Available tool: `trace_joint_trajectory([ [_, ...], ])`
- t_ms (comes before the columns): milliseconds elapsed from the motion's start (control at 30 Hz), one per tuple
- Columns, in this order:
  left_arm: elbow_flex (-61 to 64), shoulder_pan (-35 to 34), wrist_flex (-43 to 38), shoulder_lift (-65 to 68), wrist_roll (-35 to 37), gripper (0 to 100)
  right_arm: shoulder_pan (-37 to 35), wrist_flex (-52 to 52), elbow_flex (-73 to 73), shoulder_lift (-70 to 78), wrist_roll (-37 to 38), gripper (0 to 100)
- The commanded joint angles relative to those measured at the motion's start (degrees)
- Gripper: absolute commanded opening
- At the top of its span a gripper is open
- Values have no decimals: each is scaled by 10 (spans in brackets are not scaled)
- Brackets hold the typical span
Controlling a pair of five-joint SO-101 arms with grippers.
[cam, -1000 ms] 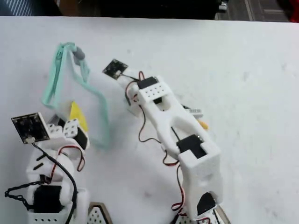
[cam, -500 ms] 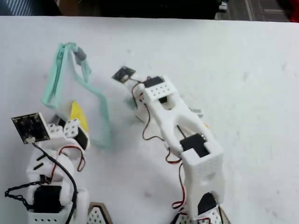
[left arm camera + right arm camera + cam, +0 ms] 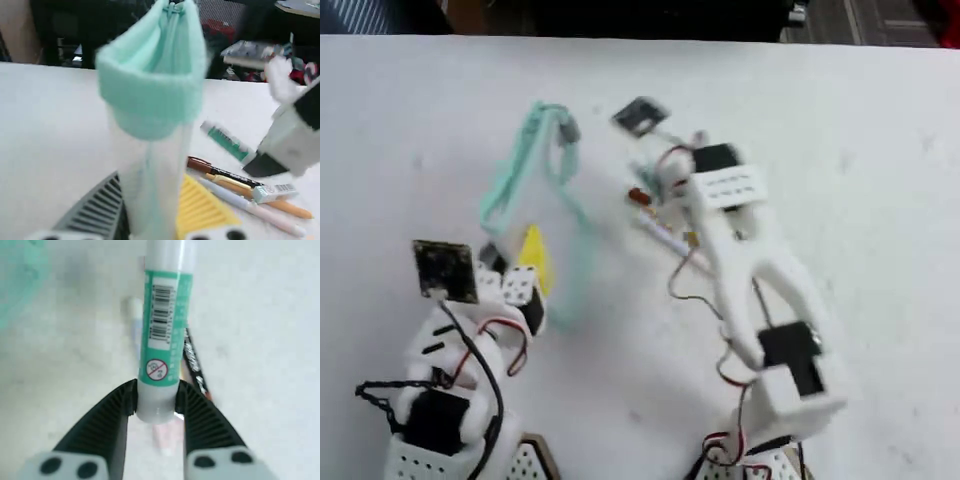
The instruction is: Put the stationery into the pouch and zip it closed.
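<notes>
Table [image 3: 880,150], one mint pouch [image 3: 152,95] in left jaws, right jaws clamping one glue stick [image 3: 162,325], perhaps three pens [image 3: 220,170]

surface: white table [image 3: 880,250] | centre: loose cluster of pens [image 3: 658,232] lying flat, close together: brown marker [image 3: 220,171], orange pen [image 3: 290,209], white pen [image 3: 260,212], small white labelled piece [image 3: 274,191] atop them | 9 o'clock of cluster: mint-edged clear pouch [image 3: 545,170], on edge
</notes>
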Motion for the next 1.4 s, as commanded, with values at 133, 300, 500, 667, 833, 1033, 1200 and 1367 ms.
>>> trace_joint_trajectory([
  [133,0,58,-86,-16,-24,21,208,3,74,-107,86,17],
  [300,27,102,-94,-16,-59,21,263,-103,175,-69,118,17],
  [500,48,114,-90,-16,-71,21,263,-181,230,-35,118,18],
  [667,49,111,-88,-16,-69,31,255,-179,233,-29,115,125],
  [833,45,104,-43,-16,-63,166,253,-166,230,-30,119,334],
  [1033,44,106,-40,-16,-55,170,214,-88,221,-71,166,241],
  [1200,44,106,-40,-16,-53,168,145,-34,230,-175,166,191],
  [1367,45,51,-77,-16,-54,13,51,-93,331,-242,171,190],
])
